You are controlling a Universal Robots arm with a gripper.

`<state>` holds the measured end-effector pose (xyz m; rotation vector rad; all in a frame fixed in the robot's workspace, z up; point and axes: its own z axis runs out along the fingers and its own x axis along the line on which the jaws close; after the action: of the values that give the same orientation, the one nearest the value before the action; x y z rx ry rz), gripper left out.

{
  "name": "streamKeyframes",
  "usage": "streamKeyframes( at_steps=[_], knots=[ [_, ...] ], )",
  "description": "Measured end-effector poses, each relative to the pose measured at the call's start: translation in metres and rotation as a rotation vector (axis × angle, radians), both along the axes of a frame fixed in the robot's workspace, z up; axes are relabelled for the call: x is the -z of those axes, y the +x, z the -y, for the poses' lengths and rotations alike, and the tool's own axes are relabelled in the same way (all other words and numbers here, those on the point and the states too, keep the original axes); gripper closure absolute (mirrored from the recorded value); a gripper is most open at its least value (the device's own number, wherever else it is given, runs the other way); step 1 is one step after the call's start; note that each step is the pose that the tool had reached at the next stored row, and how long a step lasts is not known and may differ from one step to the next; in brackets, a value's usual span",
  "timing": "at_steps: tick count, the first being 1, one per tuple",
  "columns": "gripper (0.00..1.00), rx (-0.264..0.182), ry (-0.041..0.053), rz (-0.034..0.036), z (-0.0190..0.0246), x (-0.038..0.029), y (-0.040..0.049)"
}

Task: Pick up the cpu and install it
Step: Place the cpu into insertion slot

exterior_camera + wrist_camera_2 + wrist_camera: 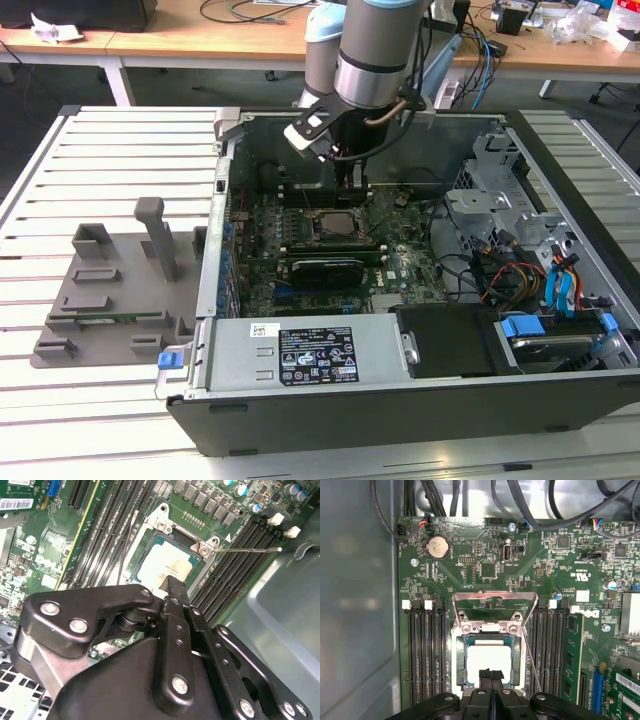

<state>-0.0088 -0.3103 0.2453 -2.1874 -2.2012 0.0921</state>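
Exterior view's left: grey plastic fixture plate on white slatted metal table. Right of it, open black PC case w/ green motherboard. Small square silver-topped cpu lies flat in black-framed socket, top up, edges square w/ frame, no long axis. Black claw pinched together, holding nothing, at cpu's edge. Wooden desks behind.

I'm seeing the cpu showing silver-grey, washing out near white on top. The motherboard is reading green, with memory slots running in black stripes. The gripper is looking matte black. The fixture block is showing grey on the white slatted table.
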Motion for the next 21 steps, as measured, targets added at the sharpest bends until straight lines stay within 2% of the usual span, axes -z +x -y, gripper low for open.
streamKeyframes(
  at_steps=[10,17,21],
  knots=[
    [0.89,0.0,0.0,-0.0001,0.0,-0.0183,0.0],
    [0.89,0.0,0.0,0.0,0.0,-0.0444,0.0],
    [0.89,0.0,0.0005,0.0002,0.0,-0.0476,0.0]
  ],
)
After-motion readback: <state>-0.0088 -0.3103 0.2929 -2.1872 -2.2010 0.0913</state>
